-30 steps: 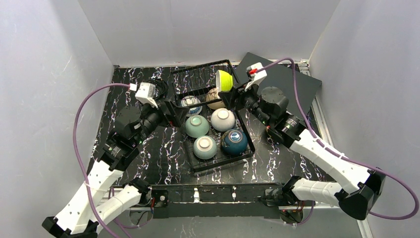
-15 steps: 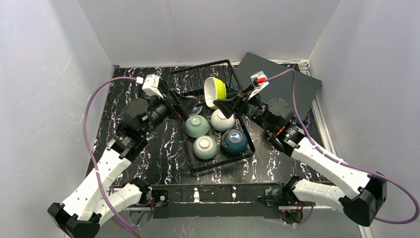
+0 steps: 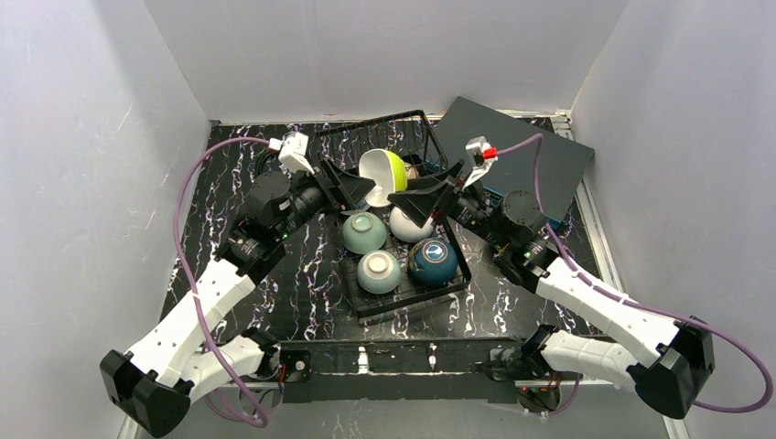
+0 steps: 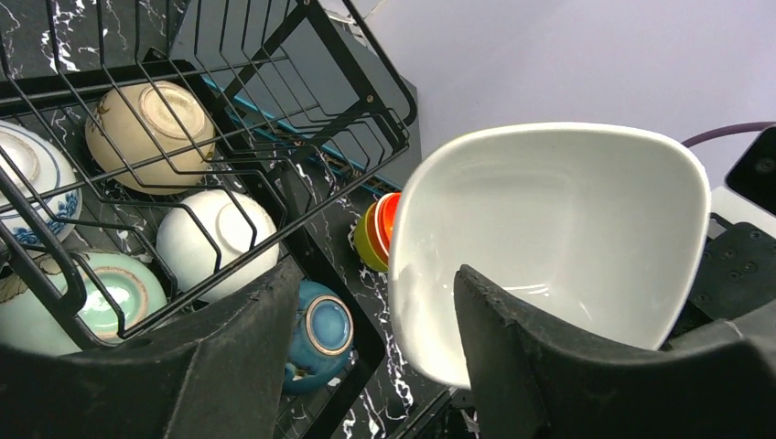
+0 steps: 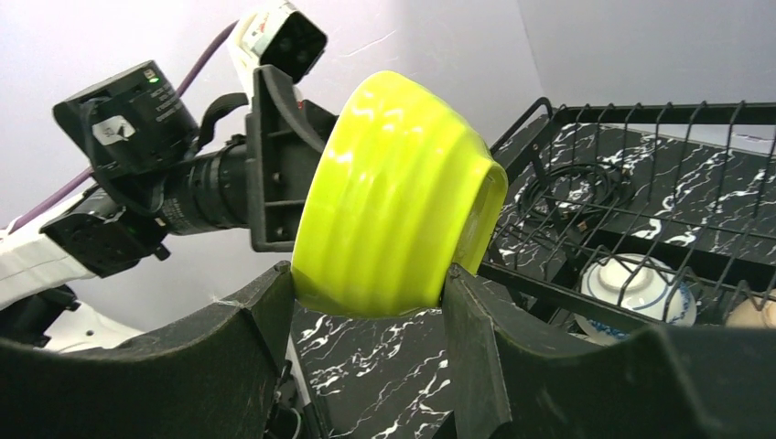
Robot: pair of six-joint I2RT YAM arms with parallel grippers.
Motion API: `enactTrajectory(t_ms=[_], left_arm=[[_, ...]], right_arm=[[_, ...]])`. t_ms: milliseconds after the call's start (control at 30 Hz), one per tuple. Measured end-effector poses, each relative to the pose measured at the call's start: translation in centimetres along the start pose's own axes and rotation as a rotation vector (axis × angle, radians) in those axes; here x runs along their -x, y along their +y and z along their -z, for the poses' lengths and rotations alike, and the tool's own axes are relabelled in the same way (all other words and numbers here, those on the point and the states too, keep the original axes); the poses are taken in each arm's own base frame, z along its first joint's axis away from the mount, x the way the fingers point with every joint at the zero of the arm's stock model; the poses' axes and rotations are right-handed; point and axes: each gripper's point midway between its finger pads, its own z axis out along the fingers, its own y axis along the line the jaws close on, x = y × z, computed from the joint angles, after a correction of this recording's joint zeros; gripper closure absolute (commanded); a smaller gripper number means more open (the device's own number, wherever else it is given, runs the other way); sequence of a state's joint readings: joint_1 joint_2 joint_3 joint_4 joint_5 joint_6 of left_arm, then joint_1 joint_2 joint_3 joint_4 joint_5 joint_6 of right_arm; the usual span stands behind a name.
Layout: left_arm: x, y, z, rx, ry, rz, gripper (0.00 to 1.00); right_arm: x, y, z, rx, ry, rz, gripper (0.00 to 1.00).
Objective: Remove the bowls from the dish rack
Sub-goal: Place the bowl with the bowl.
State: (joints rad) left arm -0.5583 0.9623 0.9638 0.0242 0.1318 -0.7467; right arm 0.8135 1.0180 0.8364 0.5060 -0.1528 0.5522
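Observation:
My right gripper point(image 3: 399, 190) is shut on a lime green bowl point(image 3: 384, 170), held on its side above the black wire dish rack point(image 3: 371, 122); in the right wrist view the bowl point(image 5: 393, 201) sits between both fingers point(image 5: 265, 320). My left gripper point(image 3: 364, 187) is open, and the bowl's white inside point(image 4: 549, 229) faces it, with the rim between its fingers point(image 4: 512, 347). In the rack lie a pale green bowl point(image 3: 364, 232), a white one point(image 3: 412, 224), another pale one point(image 3: 379, 271) and a dark teal one point(image 3: 432, 261). A beige bowl point(image 4: 151, 123) and a blue-and-white bowl point(image 4: 27, 183) lie under the raised tier.
A flat dark grey box point(image 3: 522, 151) lies at the back right beside the rack. Stacked orange and yellow bowls point(image 4: 382, 229) stand on the marbled table beyond the rack. White walls close in the left, back and right sides.
My right gripper has carried the lime bowl left and turned its opening toward my left gripper. My left arm has moved right until its open fingers reach the bowl's rim.

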Motion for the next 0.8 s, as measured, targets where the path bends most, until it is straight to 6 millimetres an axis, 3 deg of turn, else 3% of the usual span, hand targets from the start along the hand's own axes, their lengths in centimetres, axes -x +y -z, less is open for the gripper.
enactTrajectory(t_ms=[300,467,667,800], left_arm=[[-0.8,0.0,-0.7,-0.006,0.034,0.052,0.67],[-0.8,-0.3,-0.7,-0.02,0.035,0.071,0.96],[-0.8,-0.2,-0.7,-0.031,0.033,0.078,1.0],[-0.9,-0.1,-0.6,-0.032,0.032,0.071,1.0]], right_arm=[[-1.3,0.4,0.2,0.042,0.029,-0.03,0.79],[-1.9,0.4,0.4,0.048,0.042,-0.047,0.79],[-1.7,0.5,0.4,0.05,0.037,-0.071,0.74],[-1.9,0.4,0.4,0.046,0.044,-0.074,0.54]])
